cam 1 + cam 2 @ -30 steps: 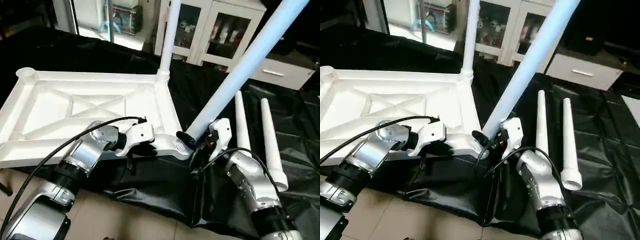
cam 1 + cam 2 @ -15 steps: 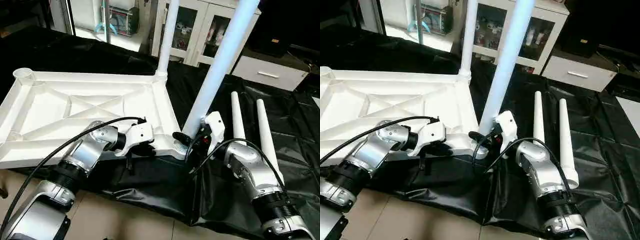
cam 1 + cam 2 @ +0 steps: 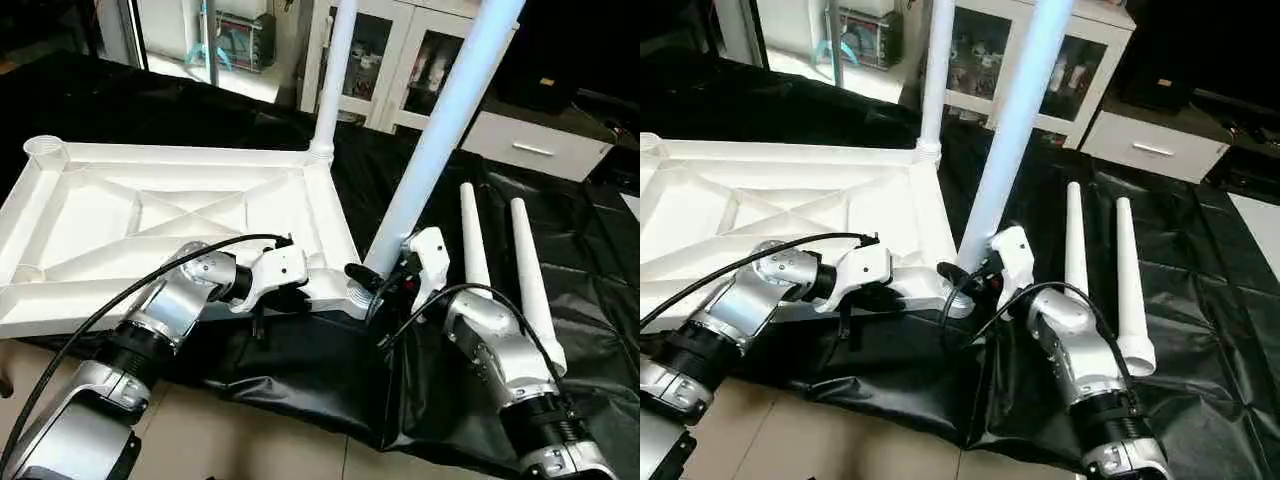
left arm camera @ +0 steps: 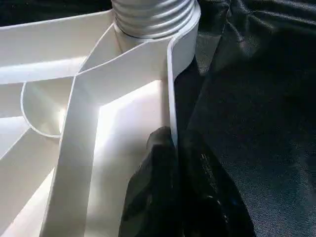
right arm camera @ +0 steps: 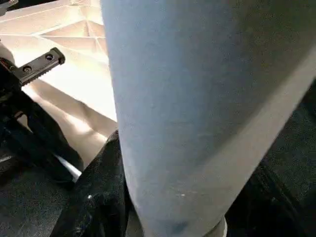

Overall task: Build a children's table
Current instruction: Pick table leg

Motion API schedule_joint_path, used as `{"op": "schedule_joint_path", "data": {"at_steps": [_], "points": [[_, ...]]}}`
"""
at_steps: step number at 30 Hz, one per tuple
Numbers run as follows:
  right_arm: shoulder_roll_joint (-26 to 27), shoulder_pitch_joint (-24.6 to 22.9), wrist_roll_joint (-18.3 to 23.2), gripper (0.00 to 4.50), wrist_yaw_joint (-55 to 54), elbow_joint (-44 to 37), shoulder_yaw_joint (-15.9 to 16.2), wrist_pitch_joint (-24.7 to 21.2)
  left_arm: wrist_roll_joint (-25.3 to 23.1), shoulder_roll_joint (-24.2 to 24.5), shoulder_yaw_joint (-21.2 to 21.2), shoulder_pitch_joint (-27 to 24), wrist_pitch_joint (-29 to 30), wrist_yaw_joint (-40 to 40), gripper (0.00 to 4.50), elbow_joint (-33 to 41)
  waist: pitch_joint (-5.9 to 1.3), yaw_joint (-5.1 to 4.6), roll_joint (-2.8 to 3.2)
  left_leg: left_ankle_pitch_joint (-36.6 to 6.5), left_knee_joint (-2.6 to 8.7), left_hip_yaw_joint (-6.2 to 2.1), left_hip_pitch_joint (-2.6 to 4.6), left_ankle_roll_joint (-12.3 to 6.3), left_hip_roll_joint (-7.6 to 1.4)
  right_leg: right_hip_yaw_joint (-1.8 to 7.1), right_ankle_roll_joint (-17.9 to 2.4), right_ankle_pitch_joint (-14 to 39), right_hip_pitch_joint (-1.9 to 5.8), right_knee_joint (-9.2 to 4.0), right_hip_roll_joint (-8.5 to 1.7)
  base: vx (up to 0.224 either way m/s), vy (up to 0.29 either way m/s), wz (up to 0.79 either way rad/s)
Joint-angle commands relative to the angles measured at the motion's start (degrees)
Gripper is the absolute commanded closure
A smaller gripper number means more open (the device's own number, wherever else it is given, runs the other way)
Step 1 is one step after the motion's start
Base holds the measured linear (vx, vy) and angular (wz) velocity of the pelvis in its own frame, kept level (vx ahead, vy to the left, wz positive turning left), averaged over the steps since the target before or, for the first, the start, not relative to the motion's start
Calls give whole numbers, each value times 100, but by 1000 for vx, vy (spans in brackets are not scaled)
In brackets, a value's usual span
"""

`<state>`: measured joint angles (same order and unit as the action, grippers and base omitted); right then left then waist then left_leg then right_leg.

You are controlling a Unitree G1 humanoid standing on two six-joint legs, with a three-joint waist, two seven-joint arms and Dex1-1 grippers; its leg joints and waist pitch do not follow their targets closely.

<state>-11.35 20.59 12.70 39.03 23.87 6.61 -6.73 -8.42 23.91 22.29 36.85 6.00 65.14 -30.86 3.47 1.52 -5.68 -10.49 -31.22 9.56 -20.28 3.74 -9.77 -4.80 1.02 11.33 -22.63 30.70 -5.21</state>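
The white tabletop (image 3: 150, 215) lies upside down on the black-draped work table, X-ribs up. One leg (image 3: 335, 70) stands upright in its far right corner socket. My left gripper (image 3: 290, 297) is shut on the near rim (image 4: 170, 98), just beside the threaded near right socket (image 4: 153, 15). My right gripper (image 3: 385, 280) is shut on the base of a second leg (image 3: 440, 120). This leg rises from the near right socket (image 3: 358, 297), leaning a little to the right. In the right wrist view this leg (image 5: 187, 113) sits between the black fingers (image 5: 98, 197).
Two loose legs (image 3: 470, 240) (image 3: 530, 280) lie side by side on the black cloth (image 3: 600, 260) to the right of my right arm. A white glass-door cabinet (image 3: 400, 60) and a white drawer unit (image 3: 540, 150) stand behind the table. The cloth hangs over the near edge (image 3: 300, 370).
The leg held by my right gripper has swung from a strong rightward lean to nearly upright at the near right socket. My left gripper has stayed on the rim.
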Motion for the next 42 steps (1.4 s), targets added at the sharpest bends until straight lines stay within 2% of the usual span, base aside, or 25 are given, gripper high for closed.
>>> {"op": "schedule_joint_path", "data": {"at_steps": [1,4,6,7,8,9,10,11,12,13,14,15,16,17,18,19,20,21,22,24,26,28,38,40,42], "points": [[-114,-538,-481,259,-189,1026,189,-500,-61,-1,63,-94,29,-37,450,-155,-23,-96,148,-4193,558,-320,136,339,-401,236,-347,3906,-66,-579,-460,0,0,0],[-31,-351,-521,259,-626,1203,24,-392,15,-78,-13,-110,123,-126,450,-137,-1,-110,156,-4337,589,-312,175,387,-404,206,-424,3733,-66,-574,-448,0,0,0],[30,-211,-551,259,-974,1316,-72,-375,135,-182,-117,-128,327,-210,450,-25,27,-162,190,-4673,615,-332,242,440,-409,98,-387,3799,-65,-628,-409,0,0,0],[80,-103,-569,259,-1230,1405,-142,-379,195,-262,-177,-131,525,-289,450,82,18,-240,175,-4849,658,-348,229,484,-419,14,-397,3643,-4,-605,-383,0,0,0],[149,35,-579,259,-1535,1522,-233,-398,206,-353,-221,-110,747,-426,450,183,25,-258,210,-5029,765,-356,147,527,-446,-46,-417,3407,114,-504,-345,0,0,0],[195,127,-583,259,-1731,1602,-294,-412,205,-415,-247,-93,891,-522,450,245,36,-251,238,-5154,845,-336,98,541,-465,-72,-473,3157,162,-399,-303,-106,14,1],[284,289,-583,259,-2066,1767,-387,-425,167,-560,-284,-33,1144,-747,450,324,58,-171,292,-5395,1178,-196,-137,567,-525,-95,-577,2365,391,97,-127,-106,14,1],[371,455,-593,259,-2389,1947,-460,-442,166,-745,-363,54,1366,-1011,450,343,32,-58,266,-5433,1308,-80,-266,583,-555,-68,-622,1719,518,516,-74,-102,-25,18],[463,622,-588,259,-2716,2143,-534,-443,183,-947,-459,151,1586,-1285,450,342,19,118,190,-4869,1389,199,-186,549,-465,110,-510,1478,385,650,-37,6,-114,22],[556,755,-555,259,-2961,2306,-603,-437,195,-1124,-538,243,1771,-1520,450,351,-47,41,-153,-3232,210,61,495,377,-227,458,-386,4075,-423,-467,-675,6,-114,22],[590,800,-543,259,-3042,2361,-625,-431,193,-1184,-563,276,1832,-1604,450,355,-20,54,-128,-2074,-337,-15,555,116,-134,569,-314,5176,-511,-795,-972,15,-76,-20],[670,902,-515,259,-3224,2484,-673,-411,182,-1317,-618,354,1969,-1800,450,362,-84,148,-93,-229,143,-304,-333,32,-252,516,-481,4178,380,-266,-817,47,38,-44],[911,1183,-413,259,-3691,2822,-798,-333,159,-1634,-732,577,2201,-2248,450,329,-151,194,11,-183,349,-263,-158,196,-347,378,-574,2992,285,-141,-523,47,38,-44],[911,1183,-413,259,-3691,2822,-798,-333,159,-1634,-732,577,2201,-2248,450,329,-78,111,37,-789,419,-214,-11,293,-392,332,-654,2278,48,-96,-320,0,0,0],[1150,1436,-368,259,-4001,3126,-839,-263,147,-1862,-857,759,2293,-2595,450,264,-84,48,98,-1922,416,-123,182,458,-395,343,-932,1535,-78,-62,-244,-57,-43,19],[1218,1510,-383,259,-4081,3210,-826,-234,146,-1919,-897,813,2307,-2697,450,234,-80,-5,66,-2548,424,-90,136,436,-341,379,-987,1871,-52,-125,-242,-57,-43,19],[1317,1605,-380,259,-4171,3310,-811,-224,168,-1970,-952,863,2285,-2812,450,203,-53,-13,63,-2794,423,-89,144,415,-329,386,-927,2225,-86,-178,-256,0,0,0],[1406,1692,-386,259,-4238,3395,-789,-196,159,-1975,-958,898,2227,-2872,450,171,-54,-36,-3,-3021,423,-123,98,318,-318,379,-642,2899,-69,-259,-310,0,0,0],[1437,1721,-388,259,-4255,3423,-780,-182,150,-1968,-951,907,2199,-2882,450,160,-71,-27,-2,-2929,428,-131,84,294,-320,382,-579,2927,-49,-265,-334,0,0,0],[1528,1842,-432,259,-4281,3616,-794,-161,82,-1885,-903,870,2203,-2895,450,200,-107,-27,-10,-2453,454,-129,12,226,-339,386,-556,2509,23,-237,-354,0,0,0],[1539,1884,-464,259,-4310,3692,-809,-128,61,-1845,-901,826,2230,-2871,450,257,-96,-28,4,-2255,455,-78,39,232,-358,390,-664,1978,-18,-210,-306,0,0,0],[1544,1919,-496,259,-4342,3766,-847,-88,65,-1822,-903,782,2289,-2881,450,321,-88,-22,-40,-2241,448,-56,17,194,-340,401,-669,2130,-4,-227,-331,0,0,0],[1555,2122,-503,259,-3893,3966,-941,532,95,-1769,-851,709,2335,-2880,450,356,-95,-21,-11,-2146,439,-41,8,182,-343,400,-684,2028,-10,-219,-319,0,0,0],[1551,2157,-471,203,-3754,3914,-994,671,101,-1750,-841,687,2339,-2865,450,373,-100,-20,-22,-2103,431,-34,-4,160,-342,400,-723,1958,5,-214,-319,0,0,0],[1536,2182,-451,183,-3667,3881,-1017,732,106,-1737,-839,685,2335,-2858,450,367,-112,-17,-22,-2020,427,-30,-8,120,-345,398,-760,1881,12,-202,-317,0,0,0]]}}
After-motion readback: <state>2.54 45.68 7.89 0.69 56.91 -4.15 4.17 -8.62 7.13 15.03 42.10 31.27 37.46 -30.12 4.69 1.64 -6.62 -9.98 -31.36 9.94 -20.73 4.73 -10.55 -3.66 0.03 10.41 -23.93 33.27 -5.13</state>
